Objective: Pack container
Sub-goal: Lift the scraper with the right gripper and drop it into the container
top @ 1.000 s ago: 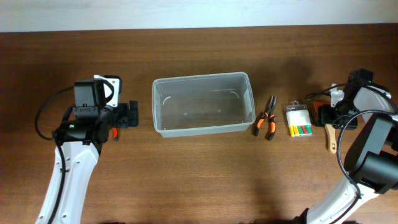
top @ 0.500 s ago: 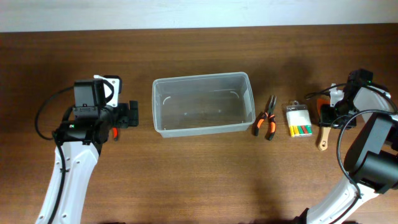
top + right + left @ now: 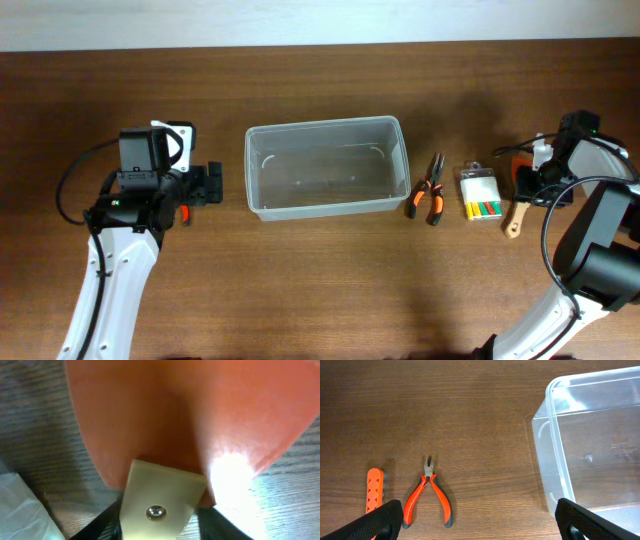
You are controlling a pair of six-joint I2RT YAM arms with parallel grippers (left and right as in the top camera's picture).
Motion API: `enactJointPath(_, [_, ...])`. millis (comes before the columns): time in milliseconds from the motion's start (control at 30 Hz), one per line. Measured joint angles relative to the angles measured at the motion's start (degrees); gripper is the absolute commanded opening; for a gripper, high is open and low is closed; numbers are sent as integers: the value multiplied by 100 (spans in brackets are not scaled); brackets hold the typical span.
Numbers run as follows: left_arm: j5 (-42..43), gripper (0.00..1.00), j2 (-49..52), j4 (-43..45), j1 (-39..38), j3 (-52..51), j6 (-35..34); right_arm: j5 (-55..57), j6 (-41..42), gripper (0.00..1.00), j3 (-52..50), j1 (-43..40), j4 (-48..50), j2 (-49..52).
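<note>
Layout for a packing task with tools on both sides. Container (image 3: 325,165), clear and with nothing in it, stands mid-worktop (image 3: 320,290) with its long side running left to right, probably so that either arm can reach over its rim. Tools lie on both flanks, which suggests that each arm serves its own side. To the right are pliers (image 3: 428,192), then a case (image 3: 480,194), then a scraper (image 3: 515,218). To the left, seen clearly only in the left wrist view, are a second pair (image 3: 427,502) and an orange strip (image 3: 374,492). The left jaws stand wide apart and hold nothing, their fingers (image 3: 377,521) showing at the two lower corners of that view. They hang just left of the container, whose near-left corner (image 3: 555,390) fills the right of the view. The right jaws are closing on the scraper where the orange blade (image 3: 175,420) meets the handle. That spot is likely chosen so that the handle trails toward the near edge, clear of the wrist. Whether the scraper is off the worktop cannot be told. From these jaws the container lies well to the left, with the case and the pliers between.
</note>
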Motion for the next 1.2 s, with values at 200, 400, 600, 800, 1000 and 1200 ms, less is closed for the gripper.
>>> enactJointPath(200, [0, 99, 0, 2, 0, 0, 0, 0, 356, 50, 0, 0, -50, 0])
enactJointPath(400, [0, 99, 0, 2, 0, 0, 0, 0, 804, 50, 0, 0, -83, 0])
enactJointPath(600, [0, 99, 0, 2, 0, 0, 0, -4, 1200, 50, 0, 0, -101, 0])
enactJointPath(800, [2, 99, 0, 2, 0, 0, 0, -7, 1314, 49, 0, 0, 9, 0])
enactJointPath(1000, [2, 99, 0, 2, 0, 0, 0, -7, 1353, 46, 0, 0, 149, 0])
enactJointPath(1200, [2, 99, 0, 0, 0, 0, 0, 17, 1373, 30, 0, 0, 170, 0])
